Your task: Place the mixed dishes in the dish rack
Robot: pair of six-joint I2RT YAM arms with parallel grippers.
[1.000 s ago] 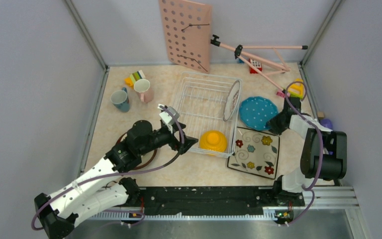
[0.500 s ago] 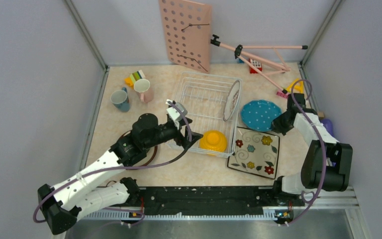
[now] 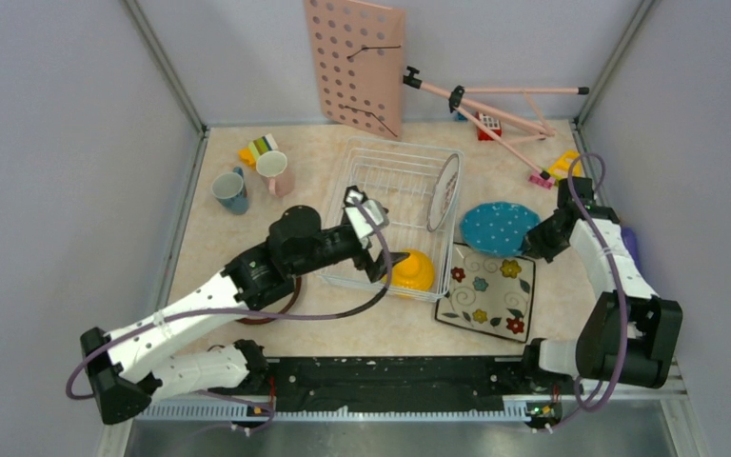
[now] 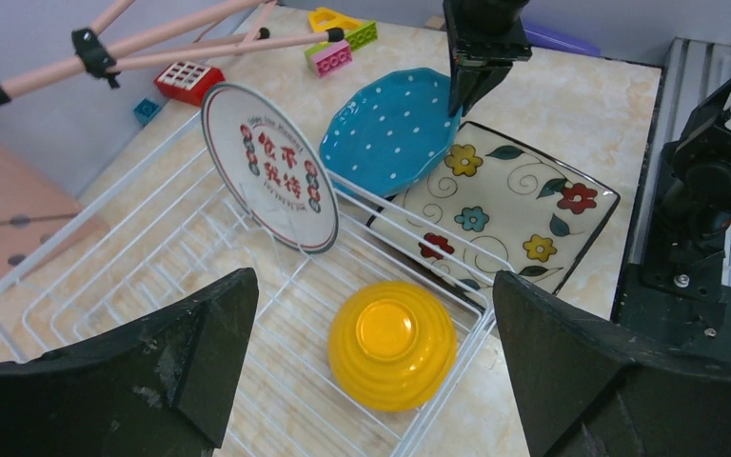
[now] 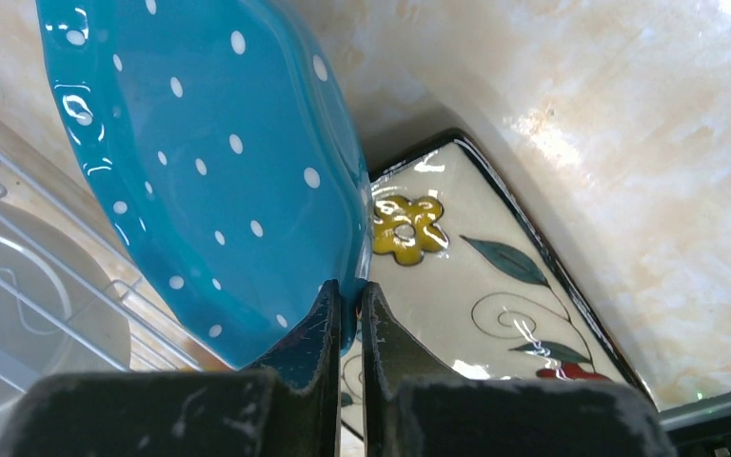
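The white wire dish rack (image 3: 381,181) holds an upside-down yellow bowl (image 3: 409,269) in its near right corner and an upright round white patterned plate (image 3: 444,190). My left gripper (image 3: 382,261) hangs open above the bowl (image 4: 392,345), touching nothing. My right gripper (image 5: 349,295) is shut on the rim of the teal dotted plate (image 5: 200,143), which tilts up over the square flowered plate (image 3: 487,290). A teal mug (image 3: 230,190) and a pink mug (image 3: 274,172) stand at the back left. A brown-rimmed plate (image 3: 268,312) lies mostly hidden under my left arm.
A pink pegboard (image 3: 357,62) leans on the back wall, with a pink tripod (image 3: 481,100) lying beside it. Toy blocks sit behind the mugs (image 3: 259,148) and at the back right (image 3: 488,126). Grey walls close in on three sides.
My left arm has reached right, over the rack's near edge, until its open jaws hang well above the bowl. My right gripper has raised the teal plate's right edge, tilting it.
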